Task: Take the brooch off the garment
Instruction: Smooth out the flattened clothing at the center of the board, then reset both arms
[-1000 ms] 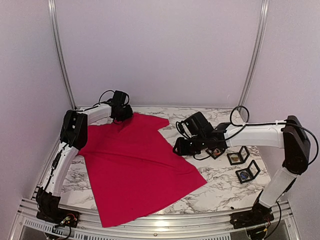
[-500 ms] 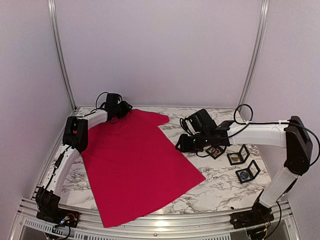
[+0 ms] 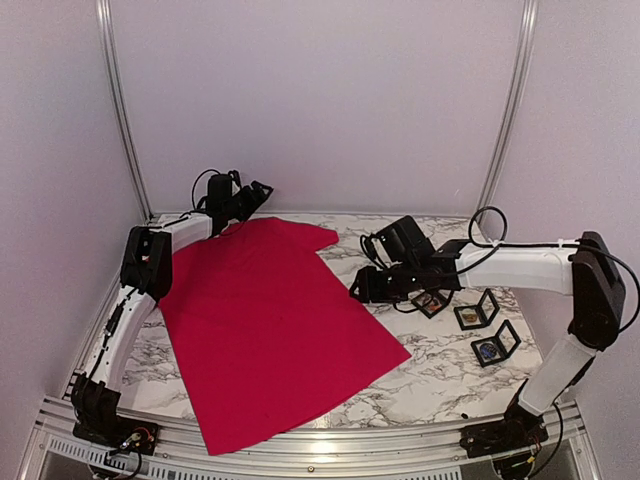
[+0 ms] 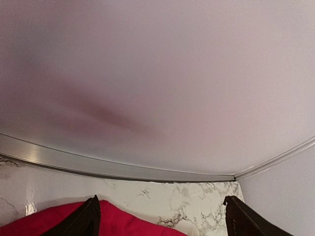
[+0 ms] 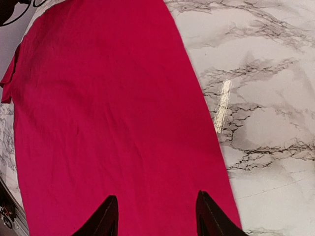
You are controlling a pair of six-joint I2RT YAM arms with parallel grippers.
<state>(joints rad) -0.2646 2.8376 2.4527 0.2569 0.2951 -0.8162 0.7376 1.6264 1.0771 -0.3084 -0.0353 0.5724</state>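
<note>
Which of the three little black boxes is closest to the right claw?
The leftmost box, partly under the right arm behind the right gripper; the other two sit farther right.

High rear camera looks down; all views share the garment [image 3: 265, 330].

One red T-shirt [image 3: 270, 330] lies on one marble table [image 3: 440, 385]. Three small black-framed boxes [image 3: 432, 302] [image 3: 476, 314] [image 3: 497, 344] sit middle right. Two robot arms [image 3: 150, 262] [image 3: 520, 266].
</note>
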